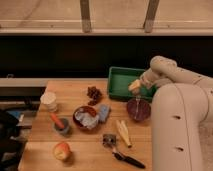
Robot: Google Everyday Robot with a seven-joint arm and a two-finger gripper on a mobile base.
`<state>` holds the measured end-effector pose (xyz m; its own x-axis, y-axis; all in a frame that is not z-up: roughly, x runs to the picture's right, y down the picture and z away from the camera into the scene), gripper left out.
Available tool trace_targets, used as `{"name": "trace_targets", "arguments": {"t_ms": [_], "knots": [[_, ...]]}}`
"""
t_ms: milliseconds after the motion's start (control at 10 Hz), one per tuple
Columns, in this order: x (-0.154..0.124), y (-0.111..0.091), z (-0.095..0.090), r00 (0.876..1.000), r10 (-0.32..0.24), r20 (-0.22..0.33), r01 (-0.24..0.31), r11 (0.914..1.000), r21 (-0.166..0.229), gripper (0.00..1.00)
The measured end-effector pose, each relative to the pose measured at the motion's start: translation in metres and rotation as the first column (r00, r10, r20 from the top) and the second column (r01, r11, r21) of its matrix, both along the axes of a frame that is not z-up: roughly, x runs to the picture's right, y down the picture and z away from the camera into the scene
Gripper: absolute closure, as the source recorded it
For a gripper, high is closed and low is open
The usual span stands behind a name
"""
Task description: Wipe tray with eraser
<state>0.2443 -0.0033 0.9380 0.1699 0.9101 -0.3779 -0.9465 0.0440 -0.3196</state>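
Starting nearest, an apple (61, 150) and 2 pale yellow sticks (123, 133) are seen on the counter (85, 145); beyond a dark red bowl (138, 110), the eraser (133, 88) is pinched by the claw (136, 84) over the front rim of the green tray (120, 80).

A single camera looks from high on the robot's own side, angled down and forward toward the window wall (115, 15). The gripper (136, 86) sits right of centre in the frame, over the near part of the tray (119, 79), seen from behind and above. The table (95, 147) spreads left of it and nearer. The robot's pale body (181, 131) looms close, below and right of it.
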Motion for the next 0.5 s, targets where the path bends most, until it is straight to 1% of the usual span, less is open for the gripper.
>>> {"name": "trace_targets", "arguments": {"t_ms": [200,400,500], "knots": [[0.002,0.004,0.016,1.0,0.01,-0.007,-0.01,0.9999,-0.01,0.2],[0.002,0.012,0.032,1.0,0.023,-0.011,-0.023,0.9992,-0.033,0.2],[0.002,0.017,0.036,1.0,0.029,-0.01,-0.03,0.9986,-0.045,0.2]]}}
